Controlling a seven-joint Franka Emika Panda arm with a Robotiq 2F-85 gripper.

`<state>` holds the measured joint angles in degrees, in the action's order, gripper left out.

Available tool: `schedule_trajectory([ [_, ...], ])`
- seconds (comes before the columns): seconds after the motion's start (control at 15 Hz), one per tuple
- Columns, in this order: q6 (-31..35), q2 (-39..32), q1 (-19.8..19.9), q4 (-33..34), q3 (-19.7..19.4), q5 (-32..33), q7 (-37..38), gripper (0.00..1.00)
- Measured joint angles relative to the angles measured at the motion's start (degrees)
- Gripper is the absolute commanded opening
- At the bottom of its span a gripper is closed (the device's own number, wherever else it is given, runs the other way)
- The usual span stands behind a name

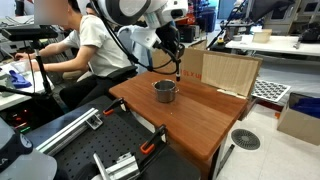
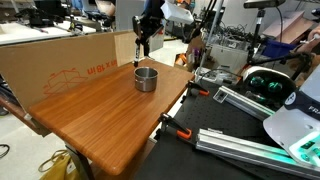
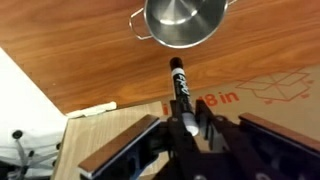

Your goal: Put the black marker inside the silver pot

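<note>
The pincer (image 3: 190, 122) is clamped on the black marker (image 3: 179, 82). It grips the upper part, so most of the barrel sticks out below the fingers and points down toward the desk (image 3: 80, 50). Held upright like this, the marker can go into the pot end first instead of landing across the rim.

In both exterior views the arm hangs above the far part of the desk. The marker (image 1: 178, 73) is in the air, clear of the wood, and the silver pot (image 1: 164, 91) sits just beside and below it. The wrist view shows the marker's free end near the silver pot (image 3: 180, 20) but short of its opening, so a release now would probably miss. The pot stands upright with its mouth open, near the cardboard box (image 2: 70, 55) at the desk's edge.

Judging from this, the carry is nearly complete. What remains is a small shift over the mouth, a lowering and a release. The mouth leaves ample slack, but a marker tilted at release could catch the rim or tip back out.
</note>
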<state>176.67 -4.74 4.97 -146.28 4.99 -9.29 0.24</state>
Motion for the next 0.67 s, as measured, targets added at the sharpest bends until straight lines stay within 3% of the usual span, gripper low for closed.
schedule_trajectory([
  [0.67, 6.72, 5.17, -1.3, -8.26, 0.89, 0.65, 0.06, 0.06],
])
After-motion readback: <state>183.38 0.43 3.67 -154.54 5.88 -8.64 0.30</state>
